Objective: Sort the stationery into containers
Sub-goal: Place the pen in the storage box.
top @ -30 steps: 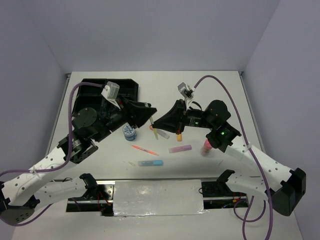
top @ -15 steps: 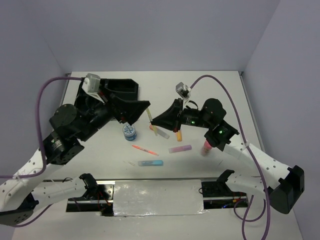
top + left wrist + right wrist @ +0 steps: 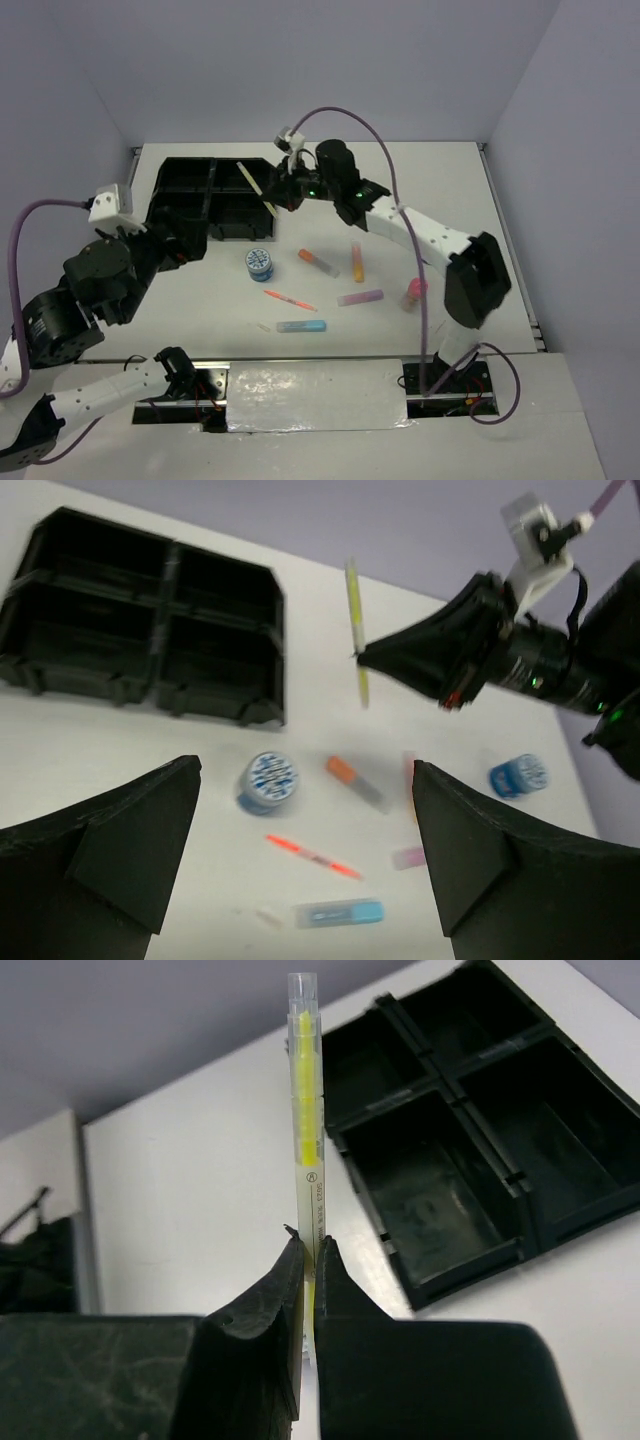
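Observation:
My right gripper (image 3: 274,194) is shut on a thin yellow pen (image 3: 255,185) and holds it in the air at the right edge of the black four-compartment tray (image 3: 178,176). The right wrist view shows the pen (image 3: 305,1110) upright between the jaws (image 3: 311,1245), with the tray (image 3: 520,1245) to the right. My left gripper (image 3: 180,243) is open and empty, drawn back near the tray's front. From the left wrist I see a small blue tub, a pink pen (image 3: 312,855), a blue highlighter (image 3: 340,913) and an orange highlighter (image 3: 355,783) on the table.
A purple highlighter (image 3: 360,297), a second orange highlighter (image 3: 357,262) and a pink-capped bottle (image 3: 413,292) lie right of centre. A second small blue tub sits under the right arm. The tray's compartments look empty.
The right arm swung left and away, carrying the yellow pen from the table's middle to the tray's edge. The left arm drew back toward the near left.

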Robot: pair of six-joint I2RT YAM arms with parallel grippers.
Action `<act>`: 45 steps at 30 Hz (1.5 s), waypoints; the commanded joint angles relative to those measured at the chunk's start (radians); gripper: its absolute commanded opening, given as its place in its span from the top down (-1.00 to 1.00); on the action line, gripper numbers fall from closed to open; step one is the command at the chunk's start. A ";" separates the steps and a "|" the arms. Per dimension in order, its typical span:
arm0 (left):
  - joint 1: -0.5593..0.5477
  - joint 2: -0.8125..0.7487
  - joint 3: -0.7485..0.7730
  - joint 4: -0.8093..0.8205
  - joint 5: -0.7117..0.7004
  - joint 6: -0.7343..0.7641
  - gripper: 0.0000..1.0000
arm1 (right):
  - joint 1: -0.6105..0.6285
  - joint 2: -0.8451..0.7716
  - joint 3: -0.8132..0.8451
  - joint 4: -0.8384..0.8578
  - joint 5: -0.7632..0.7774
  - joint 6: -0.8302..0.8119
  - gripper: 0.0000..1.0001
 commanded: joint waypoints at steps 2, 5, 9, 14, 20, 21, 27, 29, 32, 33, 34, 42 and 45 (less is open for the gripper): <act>-0.003 -0.127 -0.079 -0.112 -0.127 0.000 -0.99 | 0.006 0.190 0.197 -0.071 0.068 -0.151 1.00; -0.003 -0.228 -0.206 -0.047 -0.162 -0.009 -0.99 | 0.010 0.384 0.468 -0.172 0.132 -0.213 1.00; -0.002 -0.319 -0.381 0.093 -0.107 0.067 -0.99 | 0.024 0.555 0.650 -0.243 0.140 -0.280 1.00; 0.000 -0.282 -0.374 0.084 -0.094 0.095 -0.99 | 0.069 0.653 0.740 -0.248 0.204 -0.343 1.00; 0.012 -0.258 -0.383 0.090 -0.049 0.120 -0.99 | 0.089 0.727 0.763 -0.246 0.226 -0.353 1.00; 0.014 -0.256 -0.385 0.093 -0.047 0.126 -0.99 | 0.089 0.724 0.757 -0.245 0.221 -0.355 1.00; 0.027 -0.258 -0.388 0.106 -0.023 0.137 -0.99 | 0.089 0.725 0.762 -0.270 0.235 -0.338 0.93; 0.034 -0.258 -0.391 0.107 -0.018 0.138 -0.99 | 0.089 0.728 0.768 -0.287 0.224 -0.338 0.76; 0.041 -0.255 -0.391 0.113 -0.009 0.144 -0.99 | 0.086 0.731 0.774 -0.312 0.214 -0.338 0.63; 0.043 -0.255 -0.391 0.113 -0.005 0.146 -0.99 | 0.081 0.736 0.783 -0.338 0.212 -0.340 0.63; 0.047 -0.255 -0.391 0.113 -0.005 0.144 -0.99 | 0.079 0.747 0.806 -0.352 0.219 -0.333 0.68; 0.053 -0.258 -0.392 0.116 0.003 0.147 -0.99 | 0.049 0.757 0.813 -0.421 0.149 -0.260 0.75; 0.057 -0.259 -0.392 0.118 0.005 0.147 -0.99 | 0.046 0.771 0.832 -0.444 0.137 -0.254 0.74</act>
